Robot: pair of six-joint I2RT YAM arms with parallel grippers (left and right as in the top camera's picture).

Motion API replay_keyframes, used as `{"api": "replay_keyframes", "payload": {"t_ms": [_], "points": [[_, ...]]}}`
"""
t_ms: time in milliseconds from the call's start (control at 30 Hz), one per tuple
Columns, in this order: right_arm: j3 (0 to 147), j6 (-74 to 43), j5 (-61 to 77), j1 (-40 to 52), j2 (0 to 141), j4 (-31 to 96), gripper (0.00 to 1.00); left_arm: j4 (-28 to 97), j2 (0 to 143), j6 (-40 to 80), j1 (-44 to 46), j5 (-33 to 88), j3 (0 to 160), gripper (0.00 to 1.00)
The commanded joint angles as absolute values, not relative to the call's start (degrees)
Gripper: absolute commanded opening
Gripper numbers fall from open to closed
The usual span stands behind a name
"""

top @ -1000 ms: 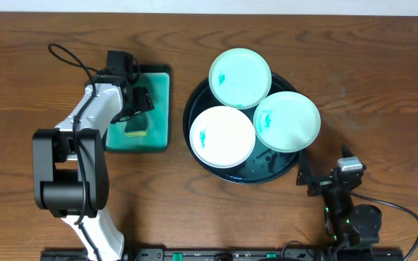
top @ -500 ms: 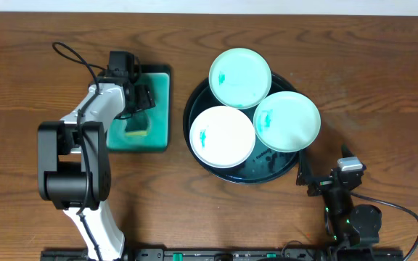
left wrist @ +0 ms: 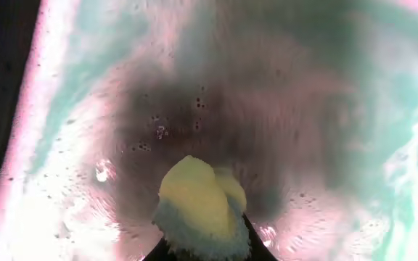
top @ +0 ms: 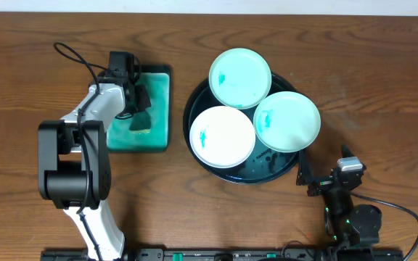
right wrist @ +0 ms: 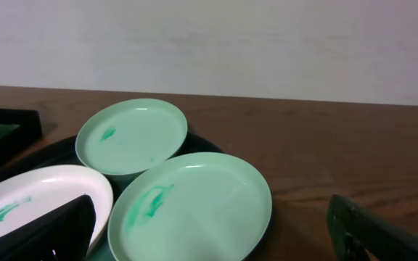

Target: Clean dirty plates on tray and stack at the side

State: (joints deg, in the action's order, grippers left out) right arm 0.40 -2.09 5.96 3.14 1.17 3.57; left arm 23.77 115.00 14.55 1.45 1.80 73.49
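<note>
Sponge gripped by left hand | right hand released | plates smeared, on tray

— Where do the plates sit?
— All three lie flat on the round black tray: the white plate front-left, the far mint plate and the right mint plate overhanging its rim.
— Clean?
— Each bears a teal smear.

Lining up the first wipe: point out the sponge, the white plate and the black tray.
sponge (left wrist: 198,206): left wrist view, its yellow face.
white plate (top: 223,136): overhead view, its centre.
black tray (top: 258,168): overhead view, bare floor by near rim.
</note>
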Motion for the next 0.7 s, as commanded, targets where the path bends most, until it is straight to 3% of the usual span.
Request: {"api": "replay_keyframes", "payload": {"t_ms": [0, 33, 333, 400, 567, 667], "points": [[0.30, -1.21, 6.04, 3.42, 1.13, 3.77, 0.99, 24.45, 113.69, 14.46, 1.32, 2.17, 73.54, 0.65], [0.30, -1.21, 6.07, 3.42, 1.13, 3.77, 0.99, 25.23, 113.38, 14.46, 1.32, 2.17, 73.54, 0.82], [0.30, -1.21, 6.04, 3.42, 1.13, 3.77, 0.99, 32.77, 113.14, 15.09, 1.39, 6.31, 73.49, 0.81], [0.30, -1.21, 6.04, 3.42, 1.13, 3.77, 0.99, 32.86, 113.14, 15.09, 1.37, 6.28, 73.49, 0.72], [0.30, -1.21, 6.07, 3.42, 1.13, 3.77, 0.99, 32.32, 113.14, 15.11, 1.37, 6.15, 73.52, 0.07], [0.30, -1.21, 6.07, 3.42, 1.13, 3.77, 0.99, 32.08, 113.14, 15.11, 1.39, 5.65, 73.71, 0.07]]}}
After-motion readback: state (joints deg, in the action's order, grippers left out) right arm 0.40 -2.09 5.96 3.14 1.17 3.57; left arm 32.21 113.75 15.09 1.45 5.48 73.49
